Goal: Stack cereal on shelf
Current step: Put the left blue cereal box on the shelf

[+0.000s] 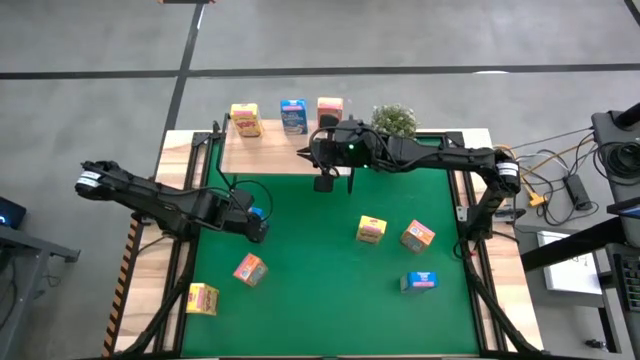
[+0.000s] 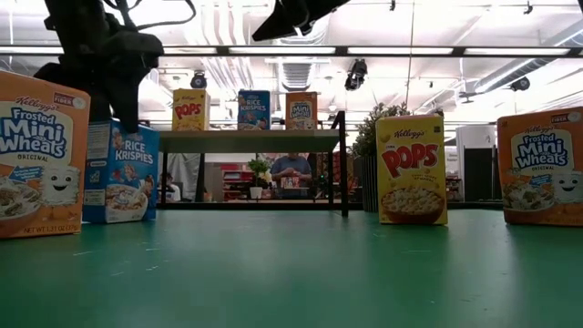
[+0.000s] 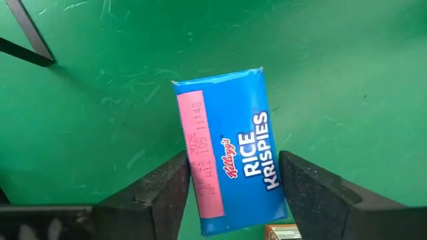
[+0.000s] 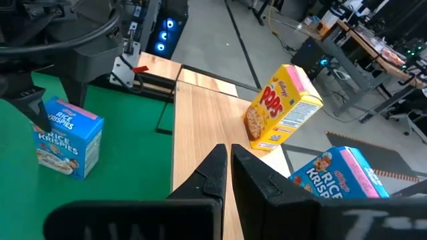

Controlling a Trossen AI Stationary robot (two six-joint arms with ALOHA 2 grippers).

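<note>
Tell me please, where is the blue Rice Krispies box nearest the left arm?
On the mat's left side, the Rice Krispies box stands between the left claw's open fingers.

A robotics lab or workshop hall is showing here: a bare grey concrete floor [image 1: 400,40] is stretching across the upper frame, long ceiling strip lights [image 2: 437,50] are glowing overhead, loose cables [image 1: 545,185] are trailing at right, and cluttered workbenches [image 4: 373,40] are standing upper right.

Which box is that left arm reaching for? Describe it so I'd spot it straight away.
Start at the green mat and go to its left side, where the left gripper sits. Between its fingers stands a blue Rice Krispies box, the only blue box on that side; its nearest neighbours are orange and yellow.
</note>
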